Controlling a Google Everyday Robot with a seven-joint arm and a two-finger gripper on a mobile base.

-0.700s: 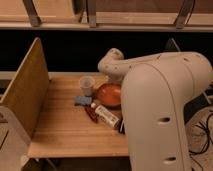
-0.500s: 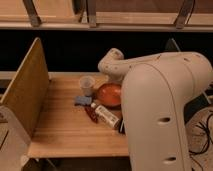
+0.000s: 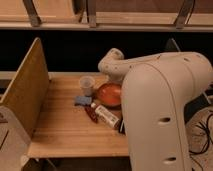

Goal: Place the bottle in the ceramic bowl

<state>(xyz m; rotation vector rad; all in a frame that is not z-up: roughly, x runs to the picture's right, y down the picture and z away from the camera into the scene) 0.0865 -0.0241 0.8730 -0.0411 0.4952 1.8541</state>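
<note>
Bottle [image 3: 106, 116] lies flat on the wooden table [image 3: 60, 130], just in front of the ceramic bowl [image 3: 110, 93]. It looks light, stiff and slippery, so grab its middle. The gripper [image 3: 121, 125] peeks out by the bottle's right end; I cannot tell if it holds anything, and nothing has moved since before.

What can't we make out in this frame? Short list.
Camera view, the only one:
1. Tool: not in view; the white arm likely hides it, so its place is unknown.
2. Bowl: right side hidden behind the arm.
3. Bottle: lower end runs to the arm's edge; label too small to read.
4. Blue object by the cup: cannot be identified.
5. Table: right part hidden by the arm.
</note>
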